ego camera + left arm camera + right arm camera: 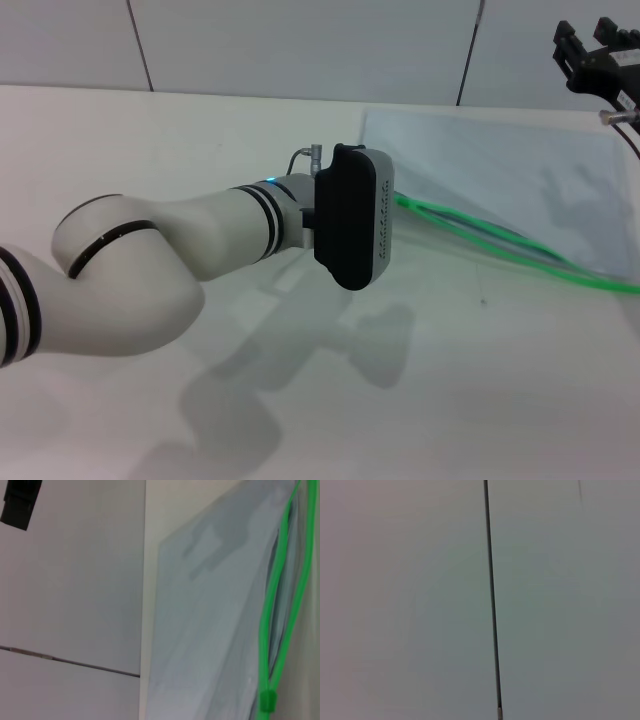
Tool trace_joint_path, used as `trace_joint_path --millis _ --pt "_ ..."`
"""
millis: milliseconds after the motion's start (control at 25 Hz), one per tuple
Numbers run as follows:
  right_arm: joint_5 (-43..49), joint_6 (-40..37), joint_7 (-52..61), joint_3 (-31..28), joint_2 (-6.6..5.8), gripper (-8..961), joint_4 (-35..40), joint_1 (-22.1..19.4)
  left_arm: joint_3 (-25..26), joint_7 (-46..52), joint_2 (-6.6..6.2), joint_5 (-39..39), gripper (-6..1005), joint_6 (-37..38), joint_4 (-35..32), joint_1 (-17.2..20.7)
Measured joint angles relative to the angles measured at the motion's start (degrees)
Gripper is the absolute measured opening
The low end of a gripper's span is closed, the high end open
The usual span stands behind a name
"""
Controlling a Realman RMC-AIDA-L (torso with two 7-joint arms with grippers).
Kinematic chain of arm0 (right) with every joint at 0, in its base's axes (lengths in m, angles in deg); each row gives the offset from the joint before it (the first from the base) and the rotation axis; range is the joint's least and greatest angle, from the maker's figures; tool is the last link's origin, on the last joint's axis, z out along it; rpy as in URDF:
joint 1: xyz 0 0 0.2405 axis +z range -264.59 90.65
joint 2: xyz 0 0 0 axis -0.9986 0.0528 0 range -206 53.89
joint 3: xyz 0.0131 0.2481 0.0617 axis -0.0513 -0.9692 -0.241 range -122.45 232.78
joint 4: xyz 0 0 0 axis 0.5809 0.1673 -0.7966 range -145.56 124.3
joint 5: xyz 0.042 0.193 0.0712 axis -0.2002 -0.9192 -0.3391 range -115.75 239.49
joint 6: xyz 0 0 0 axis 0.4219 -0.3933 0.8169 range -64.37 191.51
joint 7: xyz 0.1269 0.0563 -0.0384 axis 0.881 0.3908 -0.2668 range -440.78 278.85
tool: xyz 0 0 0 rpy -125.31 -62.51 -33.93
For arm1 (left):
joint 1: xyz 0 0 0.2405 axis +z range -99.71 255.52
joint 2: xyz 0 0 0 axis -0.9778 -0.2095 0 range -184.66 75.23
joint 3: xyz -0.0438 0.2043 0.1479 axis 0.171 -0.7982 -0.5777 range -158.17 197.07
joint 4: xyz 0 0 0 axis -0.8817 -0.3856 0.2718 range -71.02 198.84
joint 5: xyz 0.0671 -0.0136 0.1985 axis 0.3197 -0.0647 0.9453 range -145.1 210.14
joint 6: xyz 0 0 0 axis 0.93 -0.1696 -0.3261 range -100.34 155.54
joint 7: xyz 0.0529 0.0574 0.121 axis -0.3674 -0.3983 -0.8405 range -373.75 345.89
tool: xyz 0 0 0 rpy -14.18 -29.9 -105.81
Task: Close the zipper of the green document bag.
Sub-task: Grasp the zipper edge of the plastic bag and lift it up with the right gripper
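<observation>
Left arm reaches across the white table [200, 440], its black wrist housing hiding the left gripper [385, 215] in the head view, so whether it is released or clenched can't be told. Just past it the zipper [500, 250] starts: two bright green strips parted and bowed (still unzipped), running right toward the table edge. Small green slider [267, 701] sits at the strips' near end in the left wrist view. Document bag [500, 165] lies flat beyond, translucent grey-blue. Right gripper [600, 55] hangs raised at far right, well apart from the bag; finger state unclear.
</observation>
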Motion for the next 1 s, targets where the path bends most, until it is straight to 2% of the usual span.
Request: trace_joint_path --millis 240,440,760,840,920,1000 --pt "0.00 0.00 0.00 0.10 0.00 486 0.00 0.01 0.00 -0.19 0.00 0.00 249 -0.07 0.00 -0.07" --pt "0.00 0.00 0.00 0.26 0.00 486 0.00 0.01 0.00 -0.15 0.00 0.00 97 -0.76 0.00 0.03" --pt "0.34 0.72 4.37 2.78 -0.51 486 2.86 -0.73 0.01 -0.15 -0.10 0.01 53 -2.65 -1.39 2.13" --pt "0.67 2.36 8.04 3.43 -1.41 487 4.50 -1.23 0.02 -0.16 -0.25 0.11 51 -2.76 -3.18 3.48" --pt "0.77 3.80 11.81 5.23 -3.50 487 6.72 -1.99 0.02 -0.31 -0.34 0.33 51 -2.54 -5.43 4.92" --pt "0.78 3.98 16.95 7.90 -6.29 486 9.06 -2.82 0.15 -0.95 -0.41 0.46 52 -2.34 -7.55 6.34"
